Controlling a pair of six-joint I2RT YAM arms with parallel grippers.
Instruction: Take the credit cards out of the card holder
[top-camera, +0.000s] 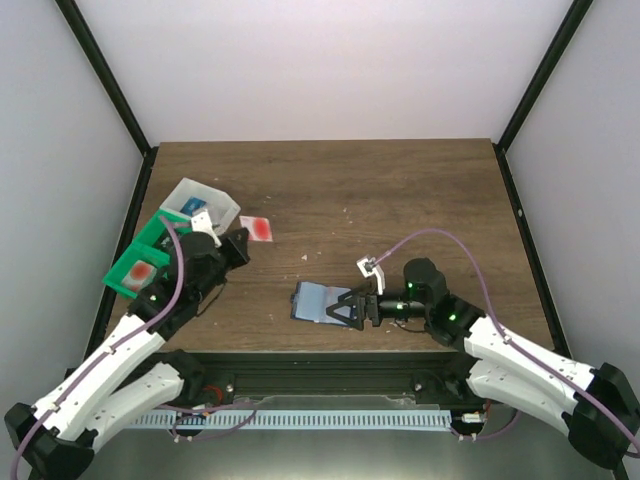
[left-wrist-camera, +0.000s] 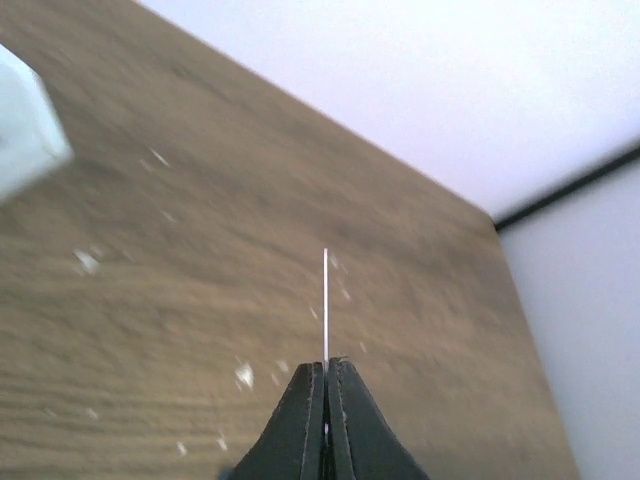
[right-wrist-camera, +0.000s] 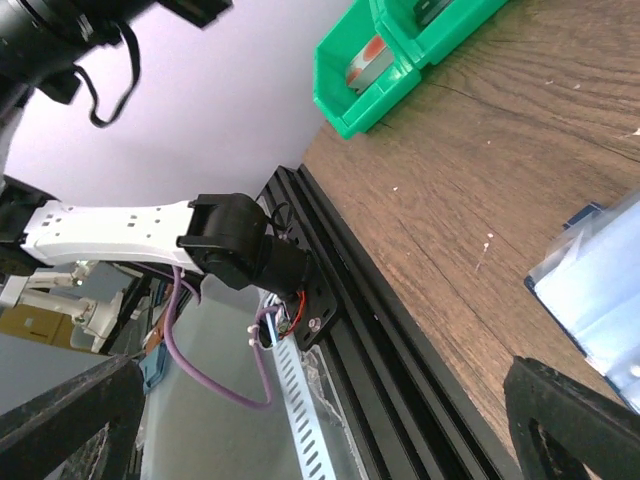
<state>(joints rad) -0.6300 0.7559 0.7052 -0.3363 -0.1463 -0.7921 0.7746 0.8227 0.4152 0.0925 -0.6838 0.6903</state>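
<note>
1. Top view: the holder (top-camera: 315, 300) lies open and flat on the counter (top-camera: 400, 200) near its front edge, its long axis running roughly left to right. The right hand (top-camera: 352, 308) sits at the holder's right end, fingers spread over that edge. The right arm is by far the nearer one. The left hand (top-camera: 240, 243) is well apart to the left, with the held card (top-camera: 259, 228) at its tip, close to the white bin (top-camera: 215, 200) and the green bin (top-camera: 158, 228). A binned card (top-camera: 140, 270) lies in the green bin.
2. Left wrist: the left hand (left-wrist-camera: 325, 400) is pressed together on the held card (left-wrist-camera: 325, 300), which shows edge-on as a thin pale line pointing straight out over the counter (left-wrist-camera: 200, 300). A corner of the white bin (left-wrist-camera: 25, 130) lies off to the left.
3. Right wrist: the right hand (right-wrist-camera: 320, 400) has its fingers wide apart, clamped on nothing. The holder (right-wrist-camera: 600, 290) is at the frame's right edge, just by one finger, so I judge any next pull comes from this side. The green bin (right-wrist-camera: 350, 80) is far across.
</note>
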